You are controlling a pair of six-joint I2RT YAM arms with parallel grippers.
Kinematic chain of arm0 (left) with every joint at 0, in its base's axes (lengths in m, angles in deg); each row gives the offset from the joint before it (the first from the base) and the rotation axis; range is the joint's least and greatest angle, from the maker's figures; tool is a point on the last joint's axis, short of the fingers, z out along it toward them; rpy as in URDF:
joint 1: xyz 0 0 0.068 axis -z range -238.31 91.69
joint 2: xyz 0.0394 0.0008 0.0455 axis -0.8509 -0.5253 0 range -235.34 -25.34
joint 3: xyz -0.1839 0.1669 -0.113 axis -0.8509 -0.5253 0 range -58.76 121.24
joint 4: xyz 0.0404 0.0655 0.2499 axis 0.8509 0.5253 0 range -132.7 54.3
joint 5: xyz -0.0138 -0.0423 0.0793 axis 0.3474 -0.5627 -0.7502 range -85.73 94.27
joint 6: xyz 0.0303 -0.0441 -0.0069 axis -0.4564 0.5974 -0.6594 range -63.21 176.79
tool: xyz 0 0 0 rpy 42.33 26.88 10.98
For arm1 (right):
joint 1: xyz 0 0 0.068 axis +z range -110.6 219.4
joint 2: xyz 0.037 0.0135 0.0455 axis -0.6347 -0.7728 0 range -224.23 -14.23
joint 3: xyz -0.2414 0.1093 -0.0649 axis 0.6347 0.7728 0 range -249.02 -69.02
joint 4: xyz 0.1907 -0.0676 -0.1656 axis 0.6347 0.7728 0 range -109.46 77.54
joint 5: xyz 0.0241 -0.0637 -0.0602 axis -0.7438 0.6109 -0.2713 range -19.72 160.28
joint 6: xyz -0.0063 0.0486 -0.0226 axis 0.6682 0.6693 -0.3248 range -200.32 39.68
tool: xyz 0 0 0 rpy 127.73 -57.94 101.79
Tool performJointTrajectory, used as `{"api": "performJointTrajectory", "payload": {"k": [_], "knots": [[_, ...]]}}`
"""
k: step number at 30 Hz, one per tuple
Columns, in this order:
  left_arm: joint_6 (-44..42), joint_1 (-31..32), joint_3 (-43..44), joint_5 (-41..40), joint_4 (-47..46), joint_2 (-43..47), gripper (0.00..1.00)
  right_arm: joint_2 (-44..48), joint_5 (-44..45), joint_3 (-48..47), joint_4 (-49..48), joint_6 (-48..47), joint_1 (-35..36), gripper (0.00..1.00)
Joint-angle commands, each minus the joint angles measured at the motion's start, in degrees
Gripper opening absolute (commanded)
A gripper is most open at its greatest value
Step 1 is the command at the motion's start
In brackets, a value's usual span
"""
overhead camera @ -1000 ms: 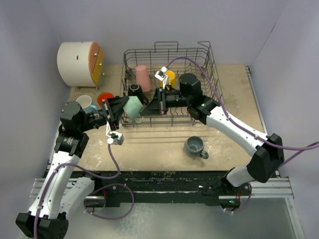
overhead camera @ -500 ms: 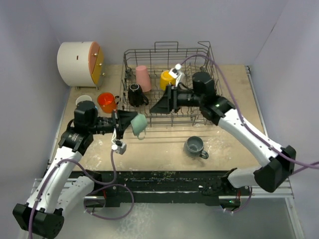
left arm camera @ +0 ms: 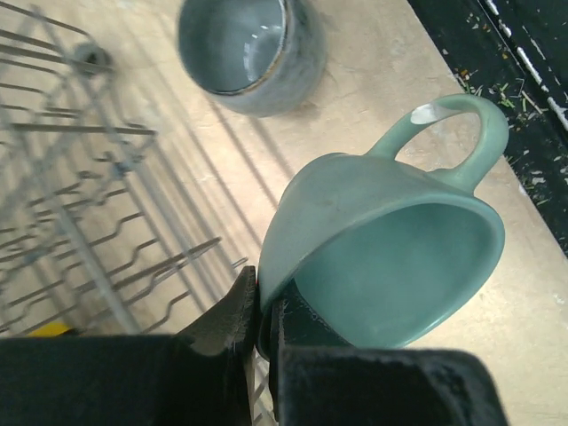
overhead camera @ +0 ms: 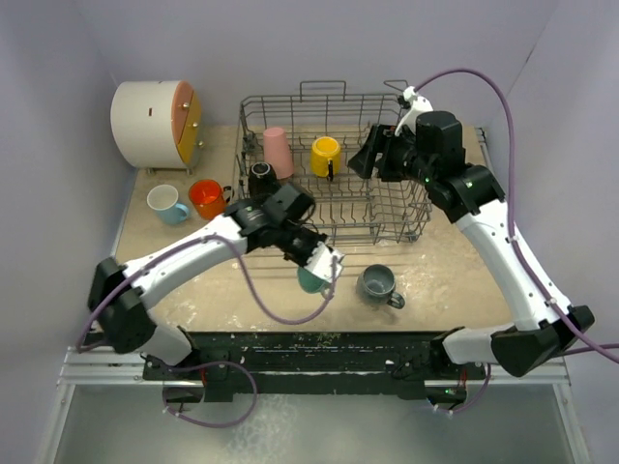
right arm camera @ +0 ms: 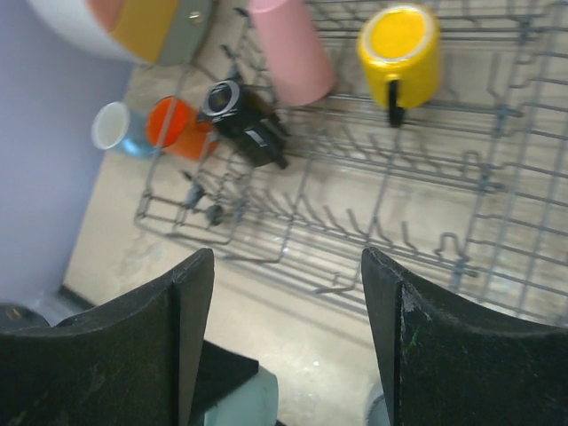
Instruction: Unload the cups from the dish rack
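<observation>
My left gripper (overhead camera: 314, 267) (left arm camera: 264, 306) is shut on the rim of the teal cup (overhead camera: 310, 281) (left arm camera: 390, 240). It holds the cup tilted over the table in front of the dish rack (overhead camera: 334, 208) (right arm camera: 373, 177), just left of the grey cup (overhead camera: 377, 283) (left arm camera: 248, 49). In the rack are the pink tumbler (overhead camera: 279, 152) (right arm camera: 291, 49), the yellow cup (overhead camera: 326, 156) (right arm camera: 401, 49) and the black cup (overhead camera: 261, 181) (right arm camera: 244, 120). My right gripper (overhead camera: 370, 157) (right arm camera: 286, 262) hangs open and empty above the rack's right part.
The orange cup (overhead camera: 205, 198) (right arm camera: 173, 127) and the light blue cup (overhead camera: 166, 204) (right arm camera: 114, 129) stand on the table left of the rack. A white round cabinet (overhead camera: 155, 121) with an orange-yellow front sits at the back left. The table's near edge runs close below the teal cup.
The right gripper opened, let go of the teal cup and drew back to the right over the rack. The left arm swung the cup rightwards to the front of the rack.
</observation>
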Motion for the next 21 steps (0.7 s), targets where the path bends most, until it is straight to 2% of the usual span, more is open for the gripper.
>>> {"api": "performJointTrajectory", "payload": {"k": [1,3,10,16,21], "knots": [[8.09,2.96,7.80,-6.34,4.45,-10.22,0.00,-2.35,6.80,-2.28,2.49,-2.46,-2.31,0.70],[8.96,4.01,9.32,-7.05,3.33,-15.01,0.00,-3.10,6.60,-1.97,1.60,-2.24,-3.05,0.71],[10.53,5.74,10.25,-8.19,-2.72,-23.45,0.00,-5.74,4.72,-3.69,0.36,-2.22,-3.94,0.71],[10.43,7.86,18.02,-12.55,2.71,-32.38,0.00,-6.67,4.47,-3.54,-0.39,-2.13,-4.03,0.71],[8.17,9.19,20.35,-14.12,4.87,-34.43,0.00,-7.26,4.74,-2.73,-0.65,-2.60,-4.28,0.72]]}}
